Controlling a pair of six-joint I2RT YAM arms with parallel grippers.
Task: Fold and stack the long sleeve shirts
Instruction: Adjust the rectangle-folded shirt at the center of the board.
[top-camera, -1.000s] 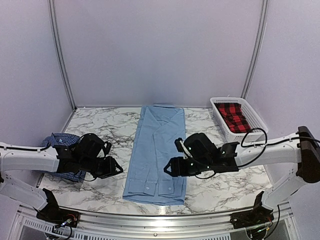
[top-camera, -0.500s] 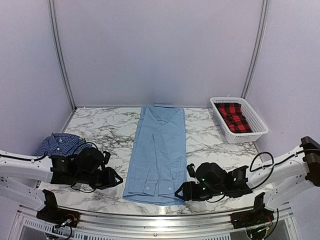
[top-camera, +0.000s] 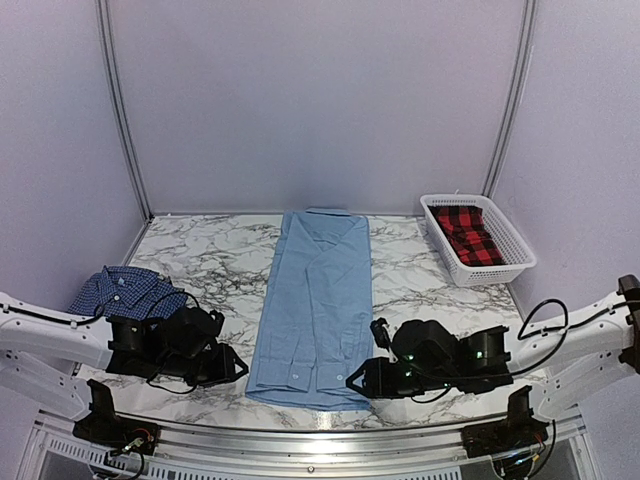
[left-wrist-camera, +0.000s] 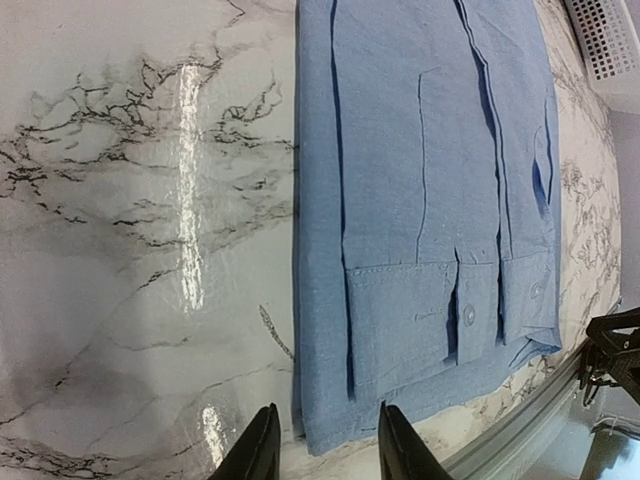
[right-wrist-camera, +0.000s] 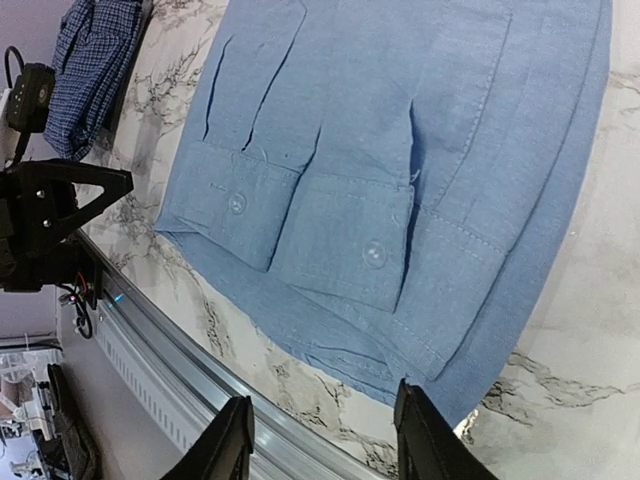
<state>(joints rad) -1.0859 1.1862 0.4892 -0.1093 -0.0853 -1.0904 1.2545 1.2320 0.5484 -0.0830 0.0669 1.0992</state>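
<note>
The plain light blue button-up shirt lies centre-frame on the marble tabletop, long axis bottom to top. My left gripper and right gripper, both spread wide, flank its bottom hem corners.

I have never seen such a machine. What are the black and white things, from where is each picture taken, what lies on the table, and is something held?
They are two robot arms at the near edge of a marble table. The wide picture comes from a camera above and behind them. The other two come from wrist cameras, each showing its own two fingers. On the table lie a light blue shirt, folded into a long strip, a dark blue checked shirt at the left, and a white basket holding red plaid cloth. The left gripper and the right gripper are open by the light shirt's near corners; nothing is held.
</note>
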